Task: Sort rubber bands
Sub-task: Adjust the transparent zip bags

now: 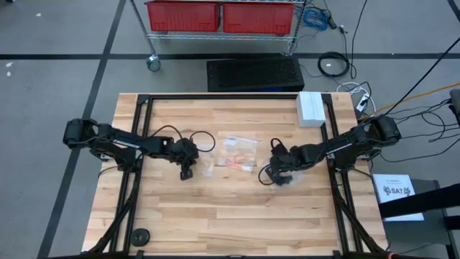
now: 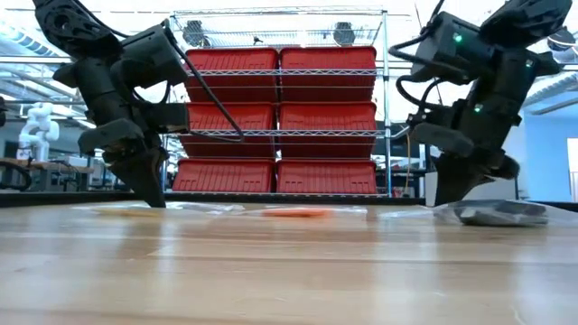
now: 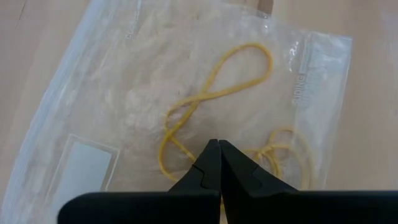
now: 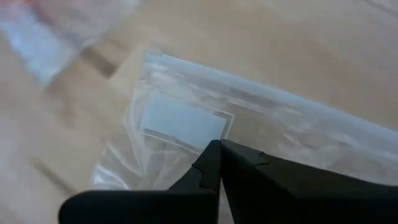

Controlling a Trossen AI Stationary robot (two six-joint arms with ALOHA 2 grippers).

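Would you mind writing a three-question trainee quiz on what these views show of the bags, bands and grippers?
1. True or false: the left gripper is shut.
2. What colour are the bands seen through the clear bag in the left wrist view? A) black B) pale tan C) blue
3. Fill in: in the high view, the orange bands lie on the table ____ the two grippers.

Key
1. True; the fingers meet at the tips.
2. B.
3. Between; the right gripper is on their other side, also shut, over another bag.
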